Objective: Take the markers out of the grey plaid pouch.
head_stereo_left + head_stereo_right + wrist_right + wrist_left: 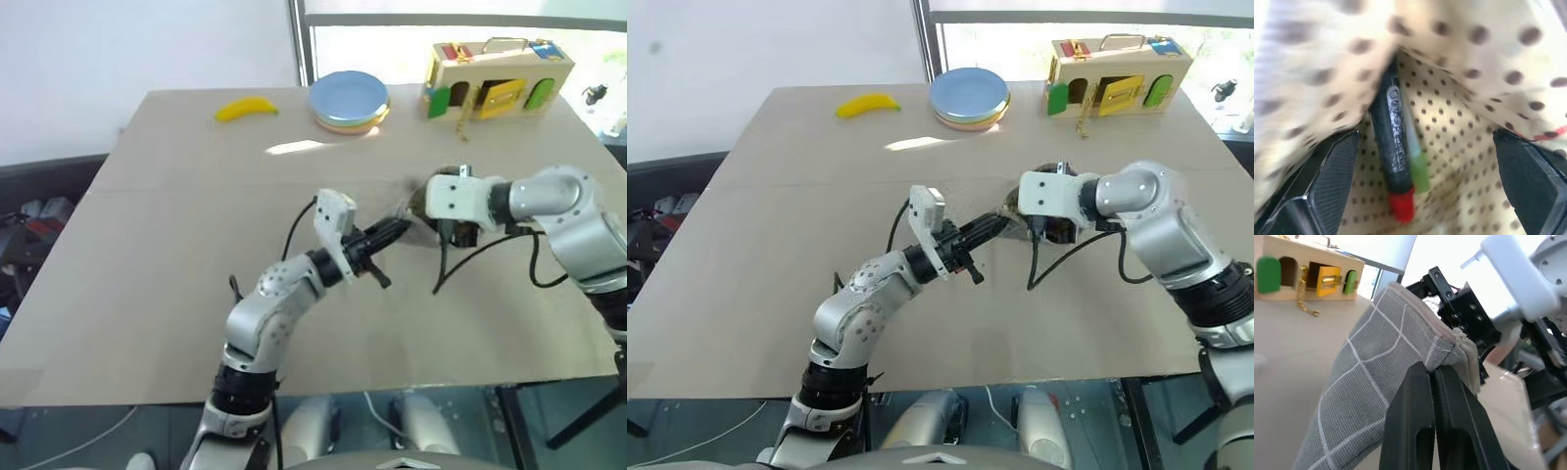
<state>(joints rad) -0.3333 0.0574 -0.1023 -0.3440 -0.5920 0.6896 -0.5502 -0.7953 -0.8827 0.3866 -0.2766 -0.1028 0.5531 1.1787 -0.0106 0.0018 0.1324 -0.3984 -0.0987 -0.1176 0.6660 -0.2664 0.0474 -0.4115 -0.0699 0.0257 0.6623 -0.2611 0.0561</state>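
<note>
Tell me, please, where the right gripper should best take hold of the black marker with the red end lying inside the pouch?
Probably on the black marker with the red end, at its bare mid-barrel, coming straight in through the pouch mouth. The right gripper already straddles it, open, but the light green marker lies against it.

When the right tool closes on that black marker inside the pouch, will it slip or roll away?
Probably prone to rolling: the black marker is a slim round barrel lying loose on soft lining. It looks smooth, so it may slip. The green marker lies against it and could get dragged along. The pouch seems floppy.
</note>
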